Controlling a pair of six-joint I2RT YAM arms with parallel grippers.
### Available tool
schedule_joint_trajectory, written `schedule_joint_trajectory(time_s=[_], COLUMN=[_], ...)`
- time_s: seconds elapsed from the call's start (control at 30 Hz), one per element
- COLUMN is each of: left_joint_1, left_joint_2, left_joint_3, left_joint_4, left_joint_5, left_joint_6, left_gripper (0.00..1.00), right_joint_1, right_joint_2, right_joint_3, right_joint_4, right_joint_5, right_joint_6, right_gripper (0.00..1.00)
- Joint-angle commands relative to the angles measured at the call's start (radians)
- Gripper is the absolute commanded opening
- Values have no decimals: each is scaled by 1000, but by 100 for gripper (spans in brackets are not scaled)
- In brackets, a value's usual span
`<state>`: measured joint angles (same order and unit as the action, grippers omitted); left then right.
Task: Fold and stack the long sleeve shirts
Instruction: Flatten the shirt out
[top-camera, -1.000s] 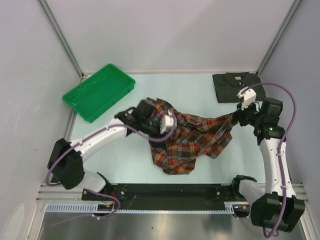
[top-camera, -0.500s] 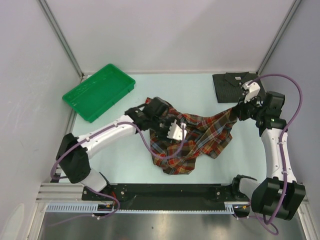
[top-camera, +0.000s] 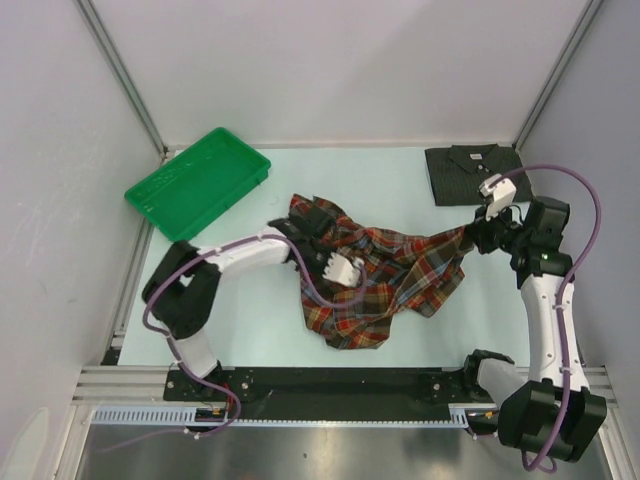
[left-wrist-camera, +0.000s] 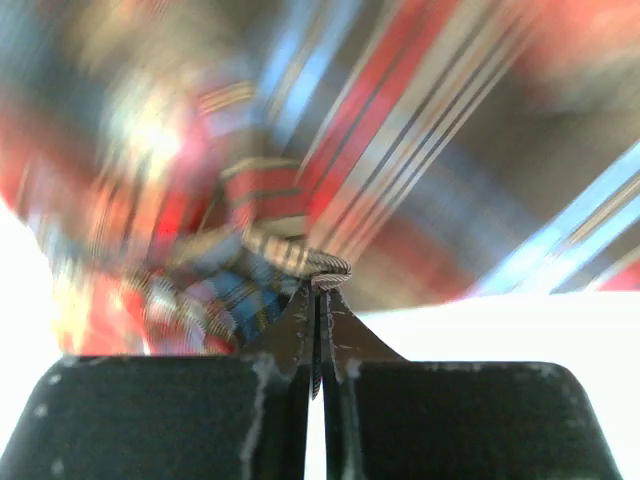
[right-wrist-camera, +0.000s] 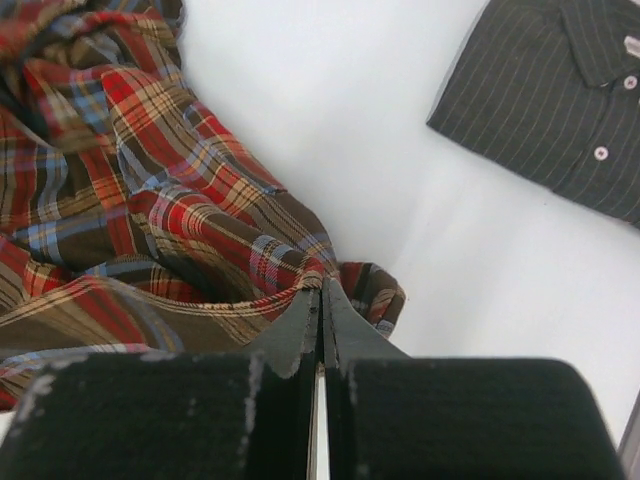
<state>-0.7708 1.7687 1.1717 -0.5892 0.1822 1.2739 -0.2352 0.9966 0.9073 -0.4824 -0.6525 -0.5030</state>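
Fold-and-stack task, seen from above and from both wrists. The step in hand, as I judge it, is spreading the plaid shirt (top-camera: 395, 285), the first stage of its fold. It lies crumpled in the middle of the bench (top-camera: 250, 335), well apart from the grey shirt (top-camera: 465, 172), which sits folded flat at the far right corner.

The left tool (left-wrist-camera: 318, 285) is closed, its tips pinching a small fold of plaid cloth near the shirt's left edge. The right tool (right-wrist-camera: 320, 285) is likewise closed on the shirt's right edge, and the cloth there is drawn up into a taut peak.

With both tools gripping, I expect the next move to call for opening the right one to let go of the cloth. Pulling too hard risks slipping either thin pinch. The left wrist view is blurred, so I cannot tell which part of the garment that tool holds.

Count: two shirts, one plaid and one grey; one green tray (top-camera: 198, 185), far left; two arms, two tools.
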Motion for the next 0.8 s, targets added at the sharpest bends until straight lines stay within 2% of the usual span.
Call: schedule_joint_trajectory(time_s=[0.0,0.1,0.3,0.33,0.4,0.43,0.47,0.5,0.53,0.57,0.63,0.67,0.7,0.73,0.77], left_joint_1=[222,322,361,364,370,375,381,384,386,387,389,389,389,389,390], left_joint_2=[-192,-247,-232,-227,-226,-226,-226,-227,-226,-226,-226,-226,-226,-222,-221], left_joint_3=[-13,-38,-44,-40,-46,-46,-49,-47,-47,-43,-40,-40,-40,-40,-40], left_joint_4=[20,5,0,-4,-8,-6,-6,-11,-14,-24,-27,-32,-32,-37,-40], left_joint_5=[46,104,154,157,158,166,166,171,177,184,186,188,186,188,188], left_joint_6=[-100,-165,-306,-312,-321,-323,-329,-332,-332,-331,-331,-331,-331,-329,-329], left_gripper=[0,0,0,0,0,0,0,0,0,0,0,0,0,0,0], right_joint_1=[-4,2,65,68,68,60,54,54,54,56,78,94,121,152,228], right_joint_2=[-41,-33,45,50,40,30,-2,-19,-41,-79,-113,-124,-133,-133,-133], right_joint_3=[-80,-139,-163,-142,-122,-110,-105,-101,-96,-79,-58,-29,-12,5,21], right_joint_4=[77,160,257,230,98,55,-55,-114,-169,-267,-358,-433,-470,-526,-548], right_joint_5=[11,19,66,59,47,47,44,40,47,53,59,71,80,92,129], right_joint_6=[-31,3,21,-6,-143,-210,-280,-437,-503,-563,-728,-774,-807,-843,-854], right_gripper=[0,0,2,14,24,32,38,43,53,57,68,70,72,81,83])
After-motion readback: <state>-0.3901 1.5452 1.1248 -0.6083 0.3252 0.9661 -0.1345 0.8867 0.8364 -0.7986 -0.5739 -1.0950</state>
